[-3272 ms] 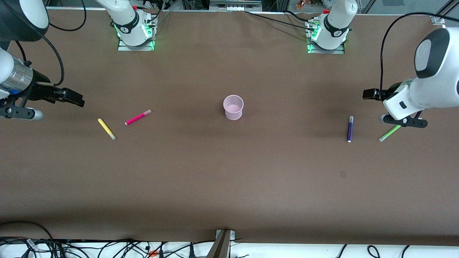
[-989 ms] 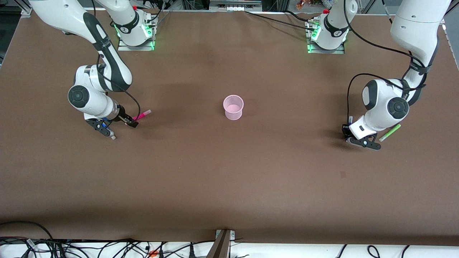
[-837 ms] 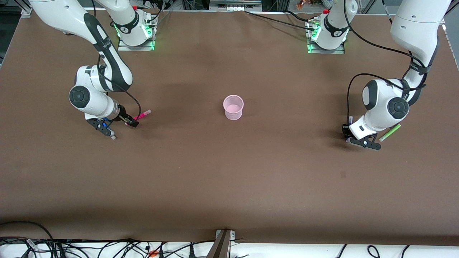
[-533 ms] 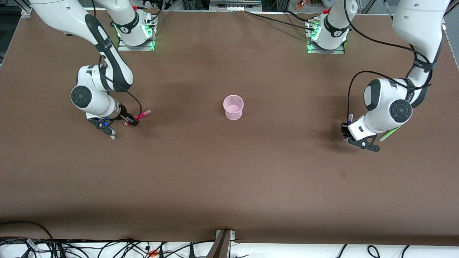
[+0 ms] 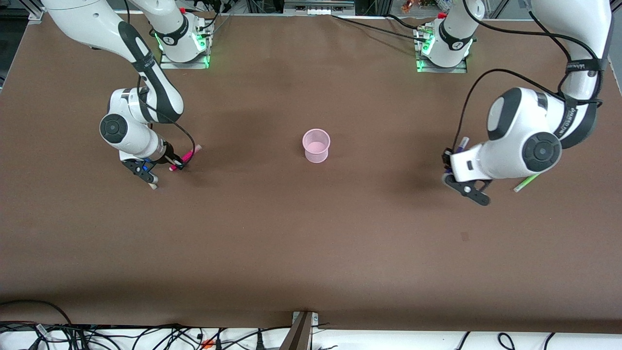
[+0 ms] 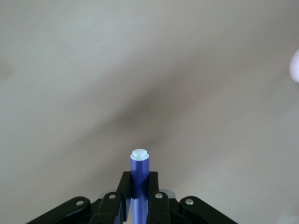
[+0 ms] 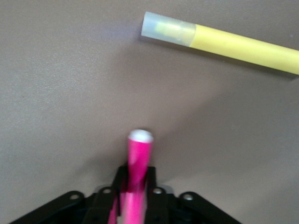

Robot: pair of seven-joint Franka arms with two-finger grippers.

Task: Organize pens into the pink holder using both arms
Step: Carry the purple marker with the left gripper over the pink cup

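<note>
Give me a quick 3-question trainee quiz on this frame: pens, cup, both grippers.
1. True or false: the pink cup already has a pen in it.
2. Which pen does the left gripper hold? A yellow, B purple, C green.
3. Fill in: the right gripper is shut on the ____ pen.

Key
1. False. The cup looks empty in the front view.
2. B. The purple pen sits clamped between the fingers, lifted off the table; the green pen lies on the table at that arm's end.
3. Pink. The pink pen is gripped, with the yellow pen lying beside it on the table.
</note>
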